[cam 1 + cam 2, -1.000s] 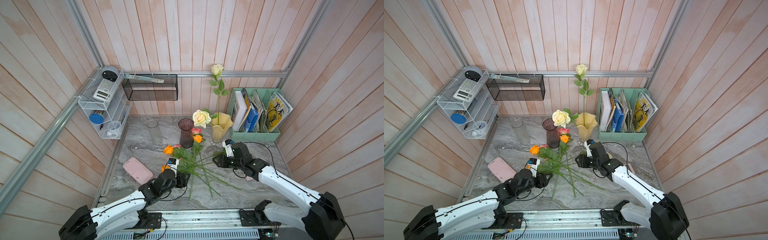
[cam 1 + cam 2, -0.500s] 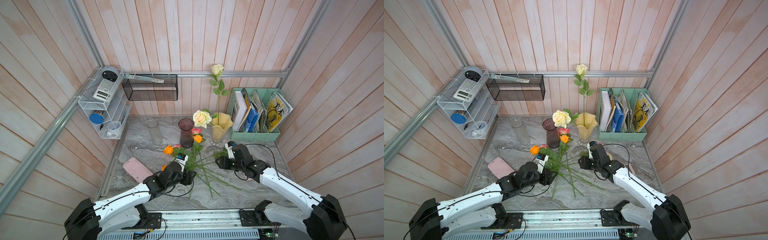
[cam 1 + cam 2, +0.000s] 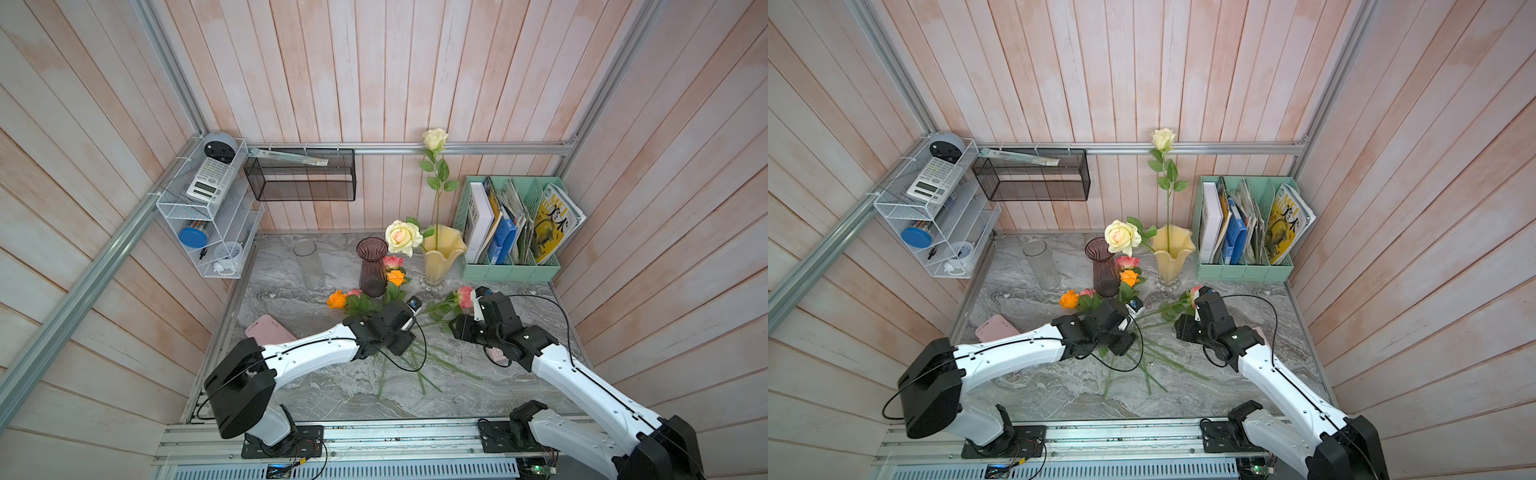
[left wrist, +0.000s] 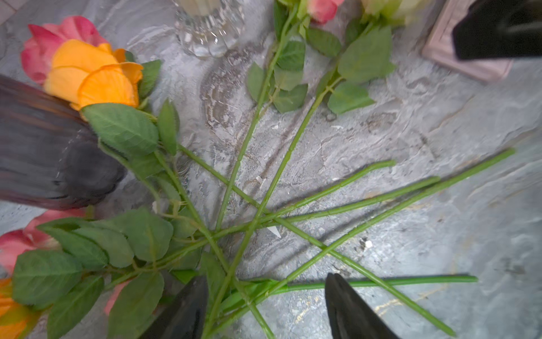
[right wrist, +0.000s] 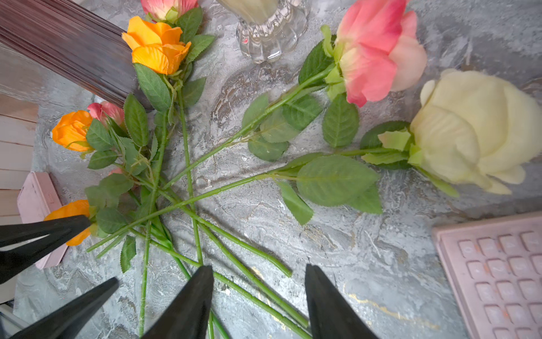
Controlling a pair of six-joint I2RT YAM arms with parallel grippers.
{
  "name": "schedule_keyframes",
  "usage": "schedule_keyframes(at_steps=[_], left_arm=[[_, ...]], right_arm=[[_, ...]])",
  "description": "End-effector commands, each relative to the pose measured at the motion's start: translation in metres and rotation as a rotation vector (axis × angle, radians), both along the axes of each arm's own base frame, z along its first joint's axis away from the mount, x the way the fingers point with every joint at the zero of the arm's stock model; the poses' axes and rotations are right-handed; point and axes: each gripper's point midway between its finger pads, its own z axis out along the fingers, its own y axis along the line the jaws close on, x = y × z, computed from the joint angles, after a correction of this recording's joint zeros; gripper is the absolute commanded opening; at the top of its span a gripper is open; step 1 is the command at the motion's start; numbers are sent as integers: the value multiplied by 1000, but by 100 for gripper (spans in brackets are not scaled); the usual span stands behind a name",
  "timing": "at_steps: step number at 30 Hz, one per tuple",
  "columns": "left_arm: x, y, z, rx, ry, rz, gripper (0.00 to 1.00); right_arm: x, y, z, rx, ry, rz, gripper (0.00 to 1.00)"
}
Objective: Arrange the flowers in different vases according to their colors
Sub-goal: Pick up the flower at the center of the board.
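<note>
so both arms are down over the flower pile (image 3: 374,305) in the middle of the marble table (image 3: 332,395). The left gripper (image 4: 265,296) pokes in at the bottom edge of its wrist view with the jaws wide apart. A tangle of crossed green stems (image 4: 255,223) runs between the fingers, but nothing's pinched. The right gripper (image 5: 258,273) is much the same, bottom centre of its wrist view, jaws apart above some stem ends, holding nothing. In both top views two cream roses stand in the pale yellow vase (image 3: 440,253) a bit right of centre, a tall one (image 3: 435,139) and a leaning one (image 3: 402,237) tipped left. The purple vase (image 3: 372,266) is just left of that, and the clear glass cylinder (image 3: 309,264) is further left. Everything else lies flat: an orange rose (image 3: 336,300) down-left of the purple vase, then a pink rose (image 5: 378,50) and a third cream rose (image 5: 475,129) side by side in the upper right of the right wrist view, near a pink keypad (image 5: 498,273)
</note>
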Motion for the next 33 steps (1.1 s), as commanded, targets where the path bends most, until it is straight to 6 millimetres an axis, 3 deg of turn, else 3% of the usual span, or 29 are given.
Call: schedule_keyframes(at_steps=[1,13,33], left_arm=[[5,-1,-9,112,-30,-69,67],[30,-31,-27,163,-48,-109,59],[52,-47,-59,193,0,-114,49]], right_arm=[[-4,-8,-8,-28,25,-5,56],[-3,-15,-14,-15,27,-14,56],[-7,-22,-13,-6,5,-23,56]])
